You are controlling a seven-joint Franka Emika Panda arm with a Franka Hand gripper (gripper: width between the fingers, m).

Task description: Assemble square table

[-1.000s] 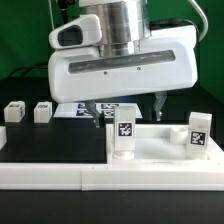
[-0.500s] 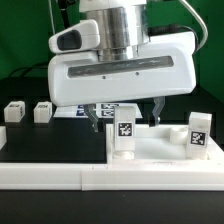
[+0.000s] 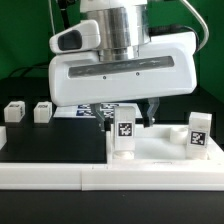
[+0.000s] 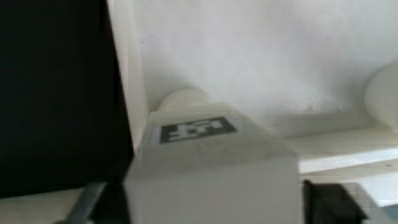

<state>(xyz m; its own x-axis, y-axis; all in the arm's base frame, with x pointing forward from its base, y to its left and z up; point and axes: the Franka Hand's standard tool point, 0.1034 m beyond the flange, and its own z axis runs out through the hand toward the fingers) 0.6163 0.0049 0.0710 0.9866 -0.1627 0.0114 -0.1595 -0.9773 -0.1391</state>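
Observation:
The white square table top [image 3: 160, 150] lies flat at the exterior view's right. A white leg [image 3: 123, 130] with a black-and-white tag stands upright at its near-left corner. In the wrist view this leg [image 4: 205, 165] stands on the table top [image 4: 267, 60], right at the slab's edge. My gripper [image 3: 128, 119] is lowered over the leg, and in the wrist view the gripper [image 4: 214, 205] has a finger on either side of it. The fingers [image 4: 86, 205] stand close to the leg with thin dark gaps showing. A second tagged leg [image 3: 199, 133] stands upright at the right corner.
Two loose white legs [image 3: 13, 111] [image 3: 42, 111] lie on the black table [image 3: 50, 140] at the exterior view's left. The marker board [image 3: 72, 110] lies to the right of them. A long white rail [image 3: 110, 178] runs along the front edge.
The fingers have drawn inward from wide apart to close beside the upright leg. The arm, the legs and the table top have stayed where they were.

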